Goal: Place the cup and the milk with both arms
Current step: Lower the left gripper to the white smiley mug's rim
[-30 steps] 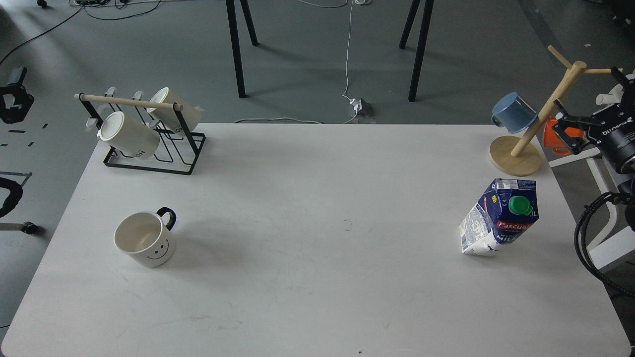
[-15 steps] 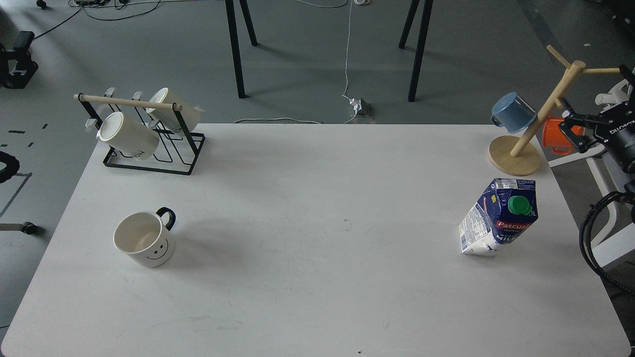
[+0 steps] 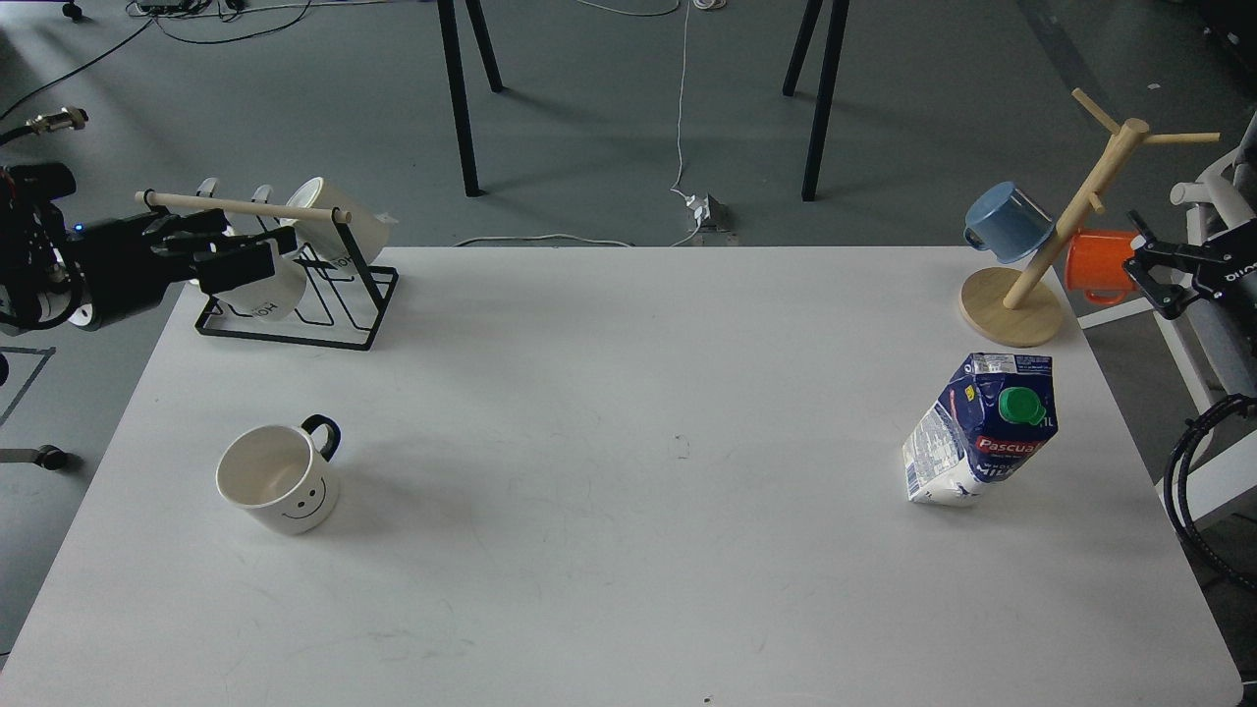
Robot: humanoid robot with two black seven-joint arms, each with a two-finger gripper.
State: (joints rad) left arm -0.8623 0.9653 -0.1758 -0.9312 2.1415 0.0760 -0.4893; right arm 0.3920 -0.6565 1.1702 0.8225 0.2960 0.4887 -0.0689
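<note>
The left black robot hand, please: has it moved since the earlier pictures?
Yes. The left black robot hand has swung in from the left edge toward the table, now overlapping the black wire mug rack.

Matt white tabletop (image 3: 628, 550), smooth, faintly scuffed. On it, glossy ceramic cup (image 3: 278, 478); printed, creased carton of milk (image 3: 982, 432) with green plastic cap. At far corners, black wire rack (image 3: 295, 304) with pale wooden rod, wooden mug tree (image 3: 1061, 236).

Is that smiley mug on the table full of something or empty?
Empty. The head view looks down into the cup, standing upright on the white table, and its pale inner wall and bottom show bare, with no liquid inside.
</note>
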